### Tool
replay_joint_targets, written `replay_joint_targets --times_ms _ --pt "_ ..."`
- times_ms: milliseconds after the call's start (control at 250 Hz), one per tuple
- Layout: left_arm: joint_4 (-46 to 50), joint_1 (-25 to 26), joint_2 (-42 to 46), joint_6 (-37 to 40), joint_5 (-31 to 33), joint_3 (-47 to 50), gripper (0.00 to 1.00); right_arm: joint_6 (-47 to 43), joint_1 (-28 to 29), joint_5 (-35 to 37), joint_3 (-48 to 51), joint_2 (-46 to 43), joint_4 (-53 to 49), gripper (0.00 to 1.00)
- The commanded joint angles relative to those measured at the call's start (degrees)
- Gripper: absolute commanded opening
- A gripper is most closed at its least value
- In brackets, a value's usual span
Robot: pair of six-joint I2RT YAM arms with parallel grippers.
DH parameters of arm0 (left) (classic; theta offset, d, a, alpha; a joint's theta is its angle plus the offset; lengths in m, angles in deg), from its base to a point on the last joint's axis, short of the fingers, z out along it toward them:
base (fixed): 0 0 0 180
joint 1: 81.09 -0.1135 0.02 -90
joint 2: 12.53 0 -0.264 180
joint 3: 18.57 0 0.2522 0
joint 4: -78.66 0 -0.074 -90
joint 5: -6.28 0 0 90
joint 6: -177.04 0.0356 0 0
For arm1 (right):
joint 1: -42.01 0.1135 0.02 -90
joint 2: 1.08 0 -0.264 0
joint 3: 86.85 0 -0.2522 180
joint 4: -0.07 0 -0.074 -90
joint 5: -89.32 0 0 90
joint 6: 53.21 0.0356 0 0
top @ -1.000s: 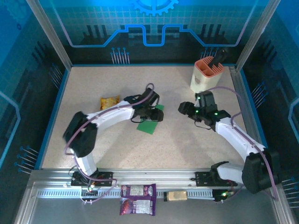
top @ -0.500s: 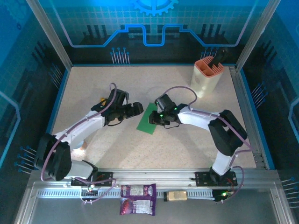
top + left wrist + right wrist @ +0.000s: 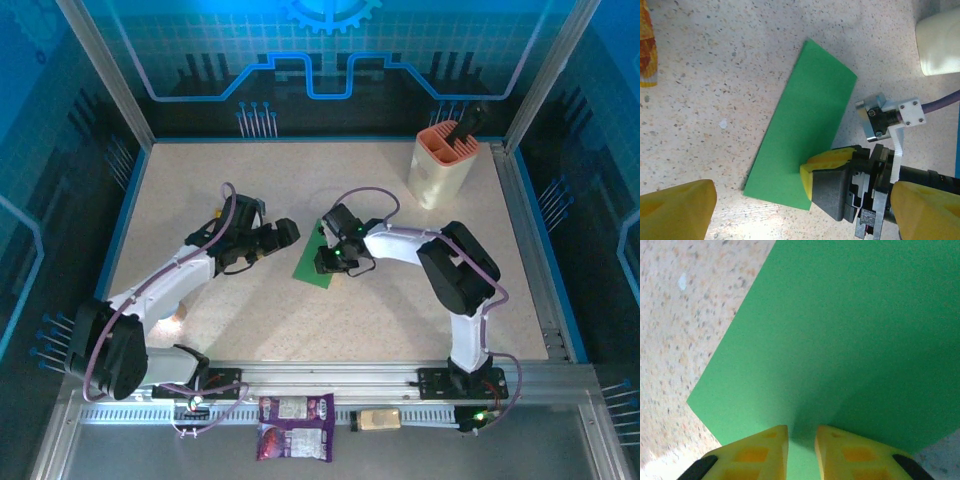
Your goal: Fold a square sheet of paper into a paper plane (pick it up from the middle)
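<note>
The square sheet of paper [image 3: 318, 258] lies on the table as a green rectangle, seen in full in the left wrist view [image 3: 805, 125]. My right gripper [image 3: 330, 262] has come down on its near right corner. Its yellow fingertips [image 3: 775, 440] are drawn together to a narrow slit, with green paper [image 3: 840, 325] under and between them; a shaded line runs up from the slit. From the left wrist camera the right gripper [image 3: 812, 175] overlaps the sheet's edge. My left gripper [image 3: 278, 240] stands wide open just left of the sheet, holding nothing [image 3: 800, 220].
A yellow snack packet [image 3: 646, 45] lies left of the sheet, mostly behind my left arm from above. A cream holder with an orange rim [image 3: 440, 165] stands at the back right. Purple packets [image 3: 296, 425] rest on the front rail.
My left gripper has let go, opened and drawn back to the left of the sheet. My right arm has swung in from the right onto the sheet, and its fingers have closed to a slit.
</note>
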Motion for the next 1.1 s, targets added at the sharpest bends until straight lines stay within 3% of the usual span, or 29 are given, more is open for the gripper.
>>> replay_joint_targets --times_ms 0,144,244,487,667,919,1095 --pt "-1.2 -0.5 -1.3 -0.4 -3.0 0.2 0.93 -12.1 -0.9 0.1 2.1 1.9 -9.8 0.25" --pt "-2.6 -0.4 -2.4 -1.3 -4.4 1.3 0.95 -18.2 -1.0 -1.0 4.8 -1.3 -10.6 0.25" --pt "-3.6 -0.5 -4.1 -2.3 -6.1 1.6 0.97 -17.0 -1.1 -2.0 4.2 -4.5 -9.4 0.26" --pt "-4.1 0.1 -5.9 -5.0 -7.7 3.5 1.00 5.2 -3.4 3.6 8.2 -15.2 1.1 0.37" --pt "-5.2 1.9 -7.6 -6.9 -9.4 5.4 1.00 11.9 -3.6 3.7 8.6 -13.1 2.9 0.33" --pt "-7.3 5.4 -10.8 -9.8 -10.4 6.6 0.87 14.5 -3.7 1.7 7.2 -8.2 3.6 0.24" --pt "-9.3 6.0 -12.8 -11.2 -11.8 7.1 0.73 15.6 -3.8 1.2 7.3 -5.6 3.7 0.21"
